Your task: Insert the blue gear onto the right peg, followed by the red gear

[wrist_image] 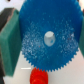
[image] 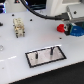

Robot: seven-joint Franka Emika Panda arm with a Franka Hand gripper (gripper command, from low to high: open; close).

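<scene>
The blue gear [wrist_image: 47, 37] fills the wrist view, with its centre hole showing. Teal finger pads [wrist_image: 9, 42] press its rim on both sides, so my gripper [wrist_image: 45, 46] is shut on it. In the exterior view my gripper [image: 71, 26] holds the blue gear [image: 76, 30] at the exterior view's right, above the white table. The red gear [image: 61, 28] sits just beside it; in the wrist view the red gear [wrist_image: 39, 76] is partly hidden under the blue gear's edge. The grey plate [image: 45, 59] lies nearer the front, with the right peg [image: 50, 50] and a second peg [image: 38, 55] upright.
A small beige blocky object [image: 18, 26] stands at the exterior view's left. A black cable [image: 37, 11] arcs across the back towards the arm. The table's front edge [image: 30, 77] runs just below the plate.
</scene>
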